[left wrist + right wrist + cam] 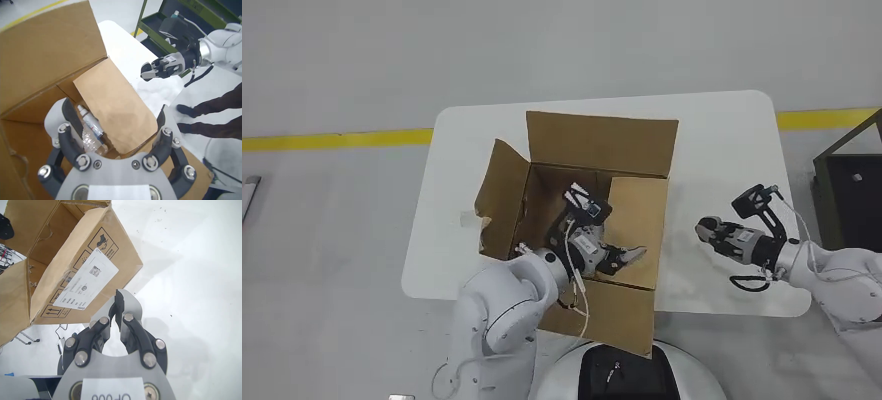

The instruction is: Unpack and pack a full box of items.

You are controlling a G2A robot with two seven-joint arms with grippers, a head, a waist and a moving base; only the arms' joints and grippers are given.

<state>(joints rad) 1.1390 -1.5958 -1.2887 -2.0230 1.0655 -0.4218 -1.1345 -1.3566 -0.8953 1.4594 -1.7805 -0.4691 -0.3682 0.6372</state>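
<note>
An open cardboard box (542,150) stands in the middle of the white table (722,130). My left gripper (620,258) is over the box's near right part, open. In the left wrist view its fingers (70,113) stand on either side of the box's right flap (117,102), which leans inward. Below the flap lie something in clear bubble wrap (92,140) and a white tube (88,118). My right gripper (704,232) hovers over the table to the right of the box, shut and holding nothing. It also appears as the right gripper (146,73) and the right gripper (117,302), near the labelled box wall (87,283).
A dark green metal cart (847,190) stands off the table's right end. A yellow floor line (332,140) runs behind the table. Bare tabletop (189,275) lies to the right of the box.
</note>
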